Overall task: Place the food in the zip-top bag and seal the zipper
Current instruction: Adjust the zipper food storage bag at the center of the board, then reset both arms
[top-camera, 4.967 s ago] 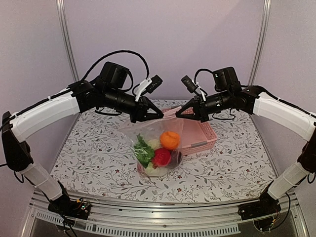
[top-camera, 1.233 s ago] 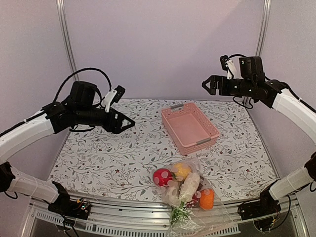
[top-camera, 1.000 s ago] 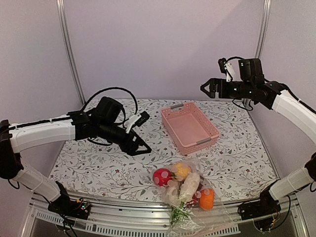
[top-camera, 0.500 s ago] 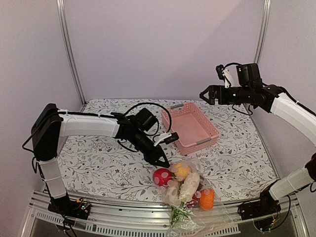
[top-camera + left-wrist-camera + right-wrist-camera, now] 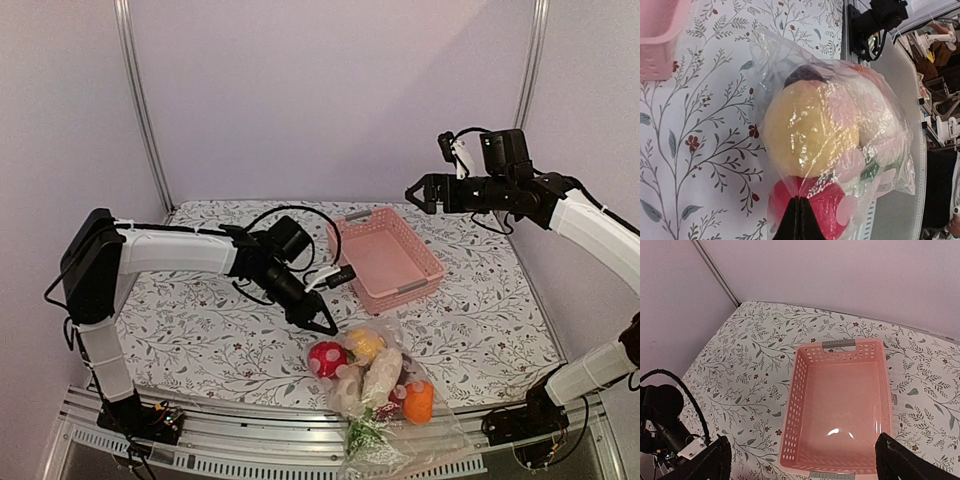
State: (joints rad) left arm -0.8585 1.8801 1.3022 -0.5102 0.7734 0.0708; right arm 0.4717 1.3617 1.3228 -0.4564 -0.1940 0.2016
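The left arm stretches low across the table (image 5: pixel 190 330), its gripper (image 5: pixel 323 325) pinched shut at the far edge of the bag (image 5: pixel 440 425). The bag lies at the table's near edge with the food (image 5: pixel 368 347) inside. The right arm is held high beyond the basket (image 5: pixel 385 258), its gripper (image 5: pixel 418 190) spread wide and holding nothing.

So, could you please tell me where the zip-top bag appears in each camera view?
Top external: zip-top bag at bottom centre, just right of the middle.
Left wrist: it fills the centre and right.
Right wrist: not in it.
Shared landmark: pink basket, in all three views.
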